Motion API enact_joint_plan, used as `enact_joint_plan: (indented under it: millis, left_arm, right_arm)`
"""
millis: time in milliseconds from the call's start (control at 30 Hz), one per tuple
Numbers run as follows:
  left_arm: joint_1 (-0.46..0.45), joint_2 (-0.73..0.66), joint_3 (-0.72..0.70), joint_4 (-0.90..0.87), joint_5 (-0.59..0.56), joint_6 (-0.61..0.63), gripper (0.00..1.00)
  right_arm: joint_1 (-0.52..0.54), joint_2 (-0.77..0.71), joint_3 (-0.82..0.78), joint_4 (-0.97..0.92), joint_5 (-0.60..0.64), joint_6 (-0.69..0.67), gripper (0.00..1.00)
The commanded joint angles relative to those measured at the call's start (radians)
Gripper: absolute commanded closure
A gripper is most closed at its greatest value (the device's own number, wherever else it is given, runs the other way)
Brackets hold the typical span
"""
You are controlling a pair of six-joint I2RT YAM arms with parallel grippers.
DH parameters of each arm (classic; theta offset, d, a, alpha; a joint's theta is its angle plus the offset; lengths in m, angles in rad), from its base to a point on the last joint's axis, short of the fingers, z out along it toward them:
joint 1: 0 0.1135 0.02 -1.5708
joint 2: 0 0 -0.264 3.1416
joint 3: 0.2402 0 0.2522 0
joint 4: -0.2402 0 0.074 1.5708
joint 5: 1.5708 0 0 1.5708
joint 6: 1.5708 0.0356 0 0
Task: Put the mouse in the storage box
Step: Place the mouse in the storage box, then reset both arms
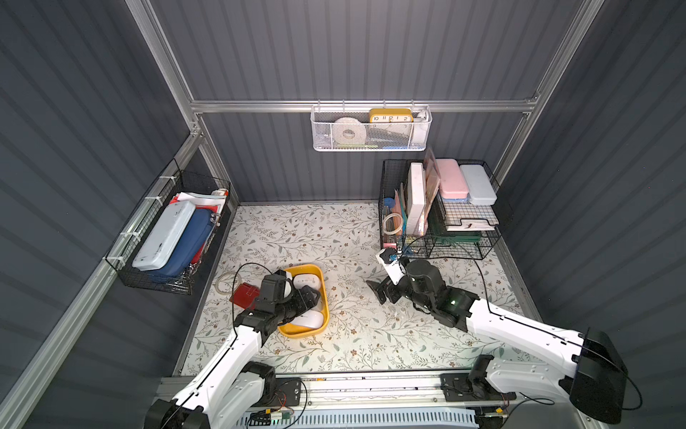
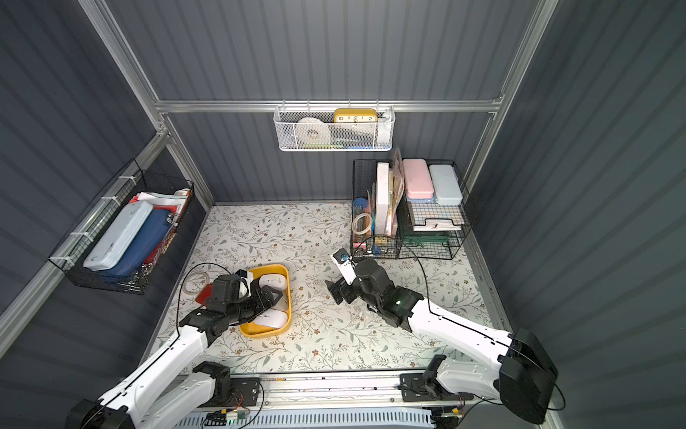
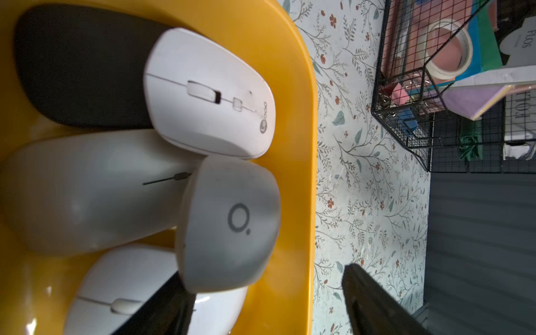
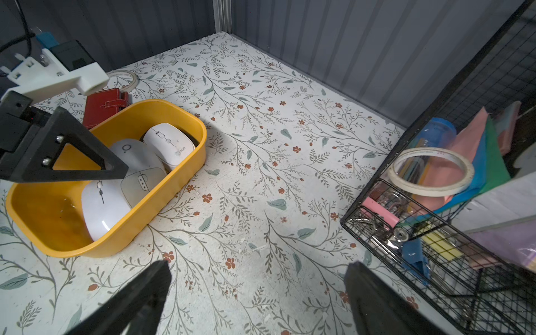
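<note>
Left arm: comes up from the lower left of a top view and bends over the yellow storage box.
Left gripper: its two black fingers are wide apart and hold nothing.
Mouse with the ring mark: lies in the box, tilted, on top of other mice. One finger is just beside it. The other finger is apart from it, past the box rim, over the flowery table.
Storage box: holds four white mice and a black thing that I cannot name.
Right arm: reaches in from the lower right, well apart from the box.
Right gripper: fingers wide apart, nothing between them, above bare table.
Black wire basket: at the right of the frame, holds a tape roll and coloured sheets.
Red wallet: just beside the box.
</note>
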Motion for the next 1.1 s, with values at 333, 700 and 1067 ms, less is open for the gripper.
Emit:
enact_joint_plan:
  millis: [333, 700, 1067]
  left_arm:
    - [0.001, -0.198, 0.143, -0.163, -0.267, -0.006, 0.05]
    - [0.001, -0.134, 0.151, 0.017, -0.505, 0.19, 0.01]
    - [0.023, 0.133, 0.06, 0.477, -0.694, 0.496, 0.0]
  right_arm:
    - [-0.03, -0.015, -0.003, 0.001, -0.001, 0.03, 0.01]
    - [-0.201, -0.117, -0.026, -0.007, 0.054, 0.119, 0.01]
    - [-0.375, -0.126, -0.091, -0.012, 0.315, 0.11, 0.01]
